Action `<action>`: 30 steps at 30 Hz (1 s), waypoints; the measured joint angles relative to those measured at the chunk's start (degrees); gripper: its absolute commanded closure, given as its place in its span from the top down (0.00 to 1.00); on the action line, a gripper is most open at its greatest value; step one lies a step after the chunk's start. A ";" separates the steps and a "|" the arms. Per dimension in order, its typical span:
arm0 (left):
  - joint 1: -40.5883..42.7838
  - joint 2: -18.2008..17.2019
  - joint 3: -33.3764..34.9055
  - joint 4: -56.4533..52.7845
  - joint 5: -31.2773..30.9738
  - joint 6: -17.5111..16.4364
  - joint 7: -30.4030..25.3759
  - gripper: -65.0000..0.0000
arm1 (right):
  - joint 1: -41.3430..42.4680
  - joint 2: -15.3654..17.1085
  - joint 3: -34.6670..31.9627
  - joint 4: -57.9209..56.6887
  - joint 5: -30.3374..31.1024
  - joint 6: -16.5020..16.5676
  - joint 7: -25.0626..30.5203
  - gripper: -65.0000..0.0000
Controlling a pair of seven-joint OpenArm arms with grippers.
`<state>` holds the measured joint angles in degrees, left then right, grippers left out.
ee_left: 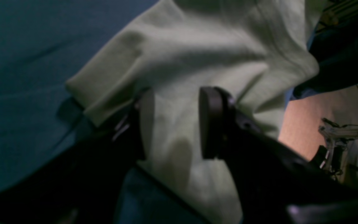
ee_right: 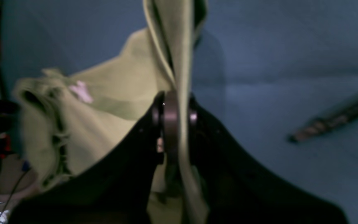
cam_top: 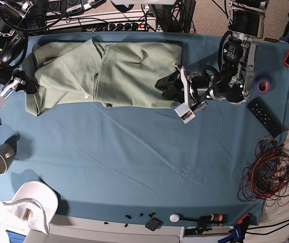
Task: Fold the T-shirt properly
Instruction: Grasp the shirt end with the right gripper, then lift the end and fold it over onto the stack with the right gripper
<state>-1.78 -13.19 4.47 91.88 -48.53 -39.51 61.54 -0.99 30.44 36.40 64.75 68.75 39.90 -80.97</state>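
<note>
Clamped on a thin fold of cloth, the right tool (ee_right: 174, 124) shows in its wrist view as two dark pads pressed together with a strip of the large pale sage-green cotton T-shirt (cam_top: 109, 73) pinched between them and rising straight up out of the grip. In the base view this right tool (cam_top: 25, 86) sits at the shirt's left end, touching the bunched corner there, well above the table. The left tool (ee_left: 174, 123) has its two dark pads standing apart, with flat green fabric showing in the gap between them; whether the pads touch the cloth I cannot tell. In the base view the left tool (cam_top: 167, 87) lies at the shirt's right edge, its black fingers raised above the table at the hem, with the white-and-black arm (cam_top: 235, 76) reaching in from the right. The shirt lies crosswise along the far part of the blue cloth-covered table (cam_top: 134, 162), partly folded, one layer lapping over another near its middle, with a rolled sleeve edge visible in the left wrist view. Well apart from the shirt, a grey mug (cam_top: 0, 158) stands near the left edge, a white cap (cam_top: 30, 205) lies at the near left corner, a roll of purple tape (cam_top: 262, 84) and a black remote control (cam_top: 264, 116) lie to the right, and a tangle of red and black wires (cam_top: 271, 172) sits at the table's right edge.
</note>
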 measured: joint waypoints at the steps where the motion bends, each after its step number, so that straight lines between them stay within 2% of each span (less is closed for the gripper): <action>1: 0.00 0.00 0.00 0.00 -0.02 0.00 -0.02 0.39 | -0.04 0.00 0.00 0.00 2.69 0.00 0.02 0.00; 3: 0.00 0.00 0.00 0.00 0.00 0.00 0.00 0.39 | -0.07 -0.04 0.00 -0.02 7.37 0.04 0.00 0.00; 7: 0.00 0.00 0.00 0.00 0.02 0.00 -0.02 0.39 | 0.02 -1.88 0.00 0.02 7.32 0.02 0.17 0.00; 11: 0.00 0.00 0.00 0.00 0.02 0.00 -0.02 0.39 | -0.35 -6.95 0.00 3.19 6.71 0.00 0.02 0.00; 16: 0.02 0.20 -0.90 0.00 0.07 -0.04 0.00 0.39 | -4.57 -12.98 0.00 16.48 6.29 -0.17 0.22 0.00; 21: 0.00 0.31 -10.25 0.63 0.00 -0.02 0.00 0.39 | -10.84 -15.58 -0.07 31.15 2.67 -0.04 -0.04 0.00; 25: 0.00 -0.13 -18.36 1.05 -1.95 -0.04 -0.04 0.39 | -15.82 -17.49 0.04 39.12 2.97 -0.04 -0.02 0.00; 30: 0.11 -2.16 -22.27 1.05 -2.47 -0.02 0.17 0.39 | -19.71 -23.71 0.07 44.41 2.93 0.00 -0.07 0.00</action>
<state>-1.67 -15.35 -17.80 92.92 -51.00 -39.53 61.71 -20.71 6.72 36.47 109.16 71.68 39.90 -81.03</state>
